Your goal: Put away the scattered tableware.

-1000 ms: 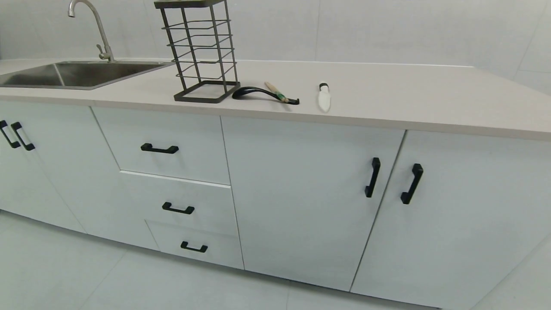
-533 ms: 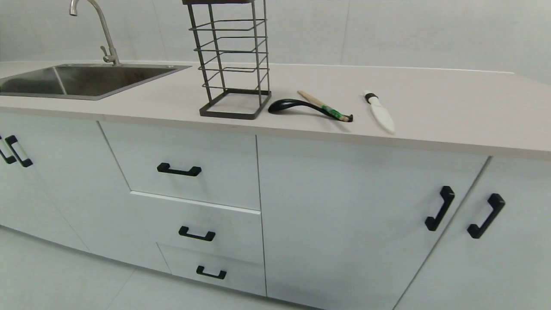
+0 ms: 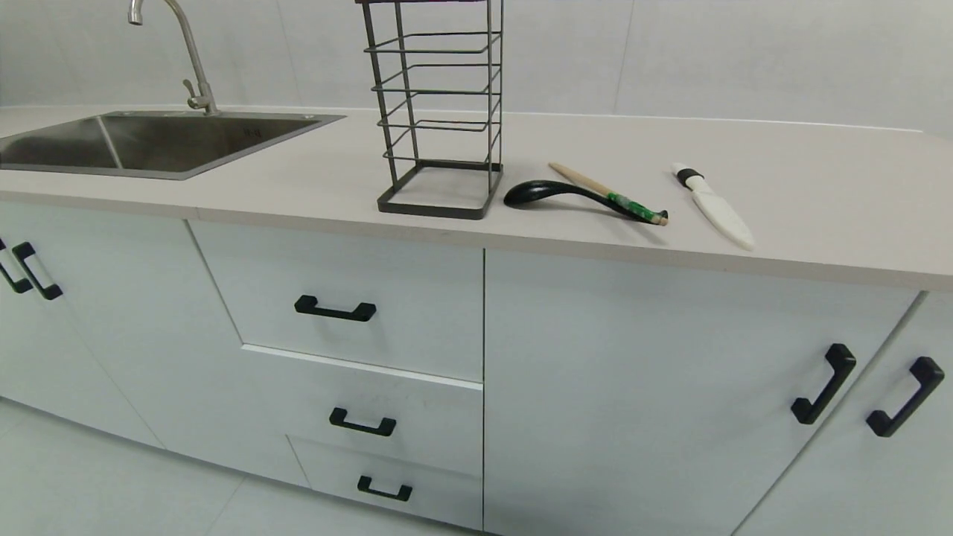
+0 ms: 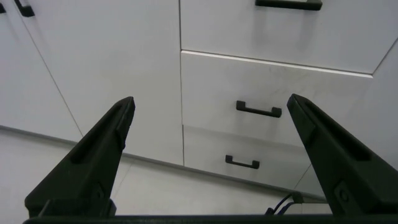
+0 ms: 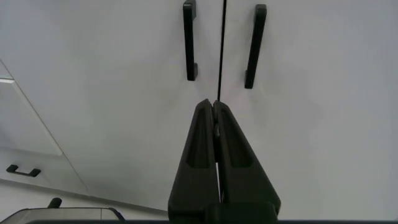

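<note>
Black wire rack (image 3: 439, 112) stood upright on the pale countertop (image 3: 819, 186), and a black ladle (image 3: 555, 192) lay just beside its base, bowl end nearest the rack. A wooden stick with a green band (image 3: 607, 195), possibly a pair of chopsticks though it was hard to tell at that range, lay across the ladle's handle. A white knife (image 3: 715, 208) with a black band lay near them on the side away from the rack. All of this tableware sat up over the cabinet fronts that the two grippers faced.

The left gripper (image 4: 211, 155) had its fingers spread wide with nothing between them. Straight ahead of it, framed by the fingers, were two black drawer handles (image 4: 258, 111). The right gripper (image 5: 215, 106) had its fingers pressed together and held nothing. Its tips pointed at the seam between two cabinet doors, with a black door handle (image 5: 189, 40) on either side of that seam. A steel sink (image 3: 149, 138) with its faucet (image 3: 182, 52) lay past the rack on the left gripper's side.
</note>
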